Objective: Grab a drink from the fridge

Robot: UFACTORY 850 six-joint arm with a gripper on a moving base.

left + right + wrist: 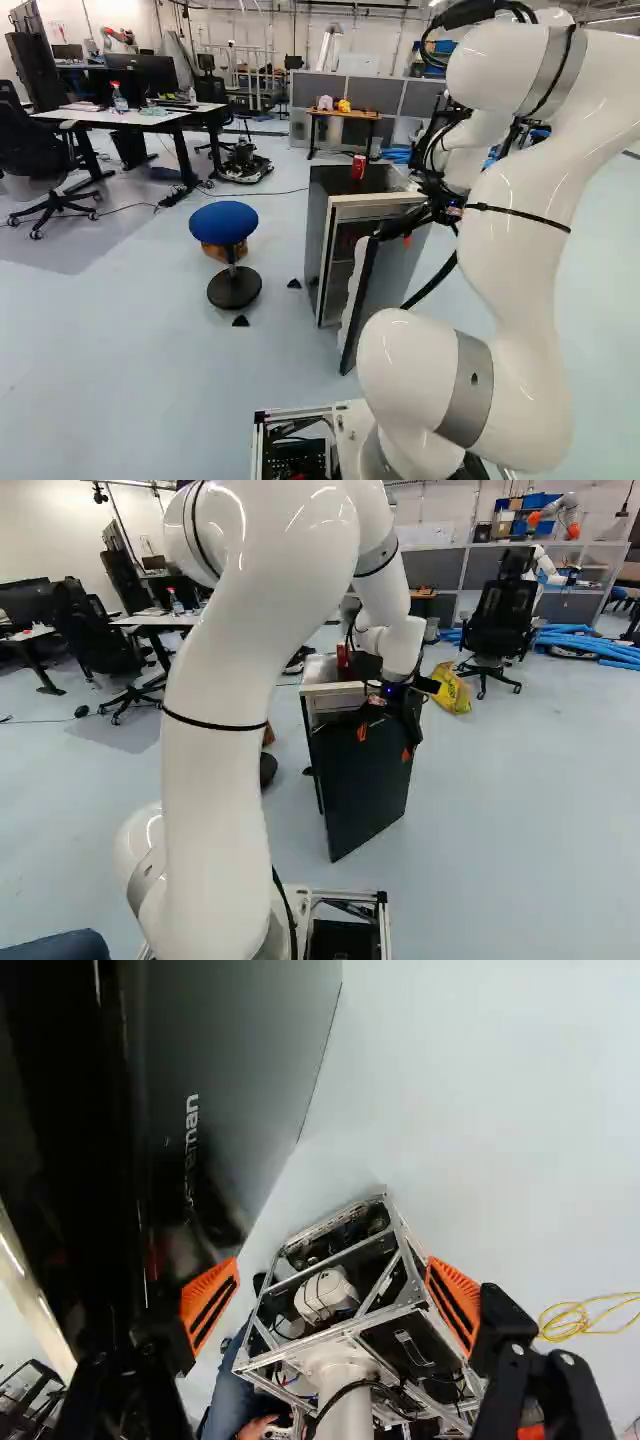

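Wrist view: jaws [332, 1278] wide apart, empty, beside the part-open fridge door [240, 1060].
Door-opening seems in hand; next, swing it wider. Red can [358, 168] stands atop the fridge [317, 225], far side; drinks inside: cannot tell.

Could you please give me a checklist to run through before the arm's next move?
1. Jaws open: ok.
2. Nothing gripped between them: ok.
3. Fridge door standing open: ok.
4. Jaws clear of the door, not touching it: cannot tell; it is right beside them.
5. Drink visible inside the fridge: cannot tell; the interior is mostly hidden.
6. Blue stool apart from the door: ok.
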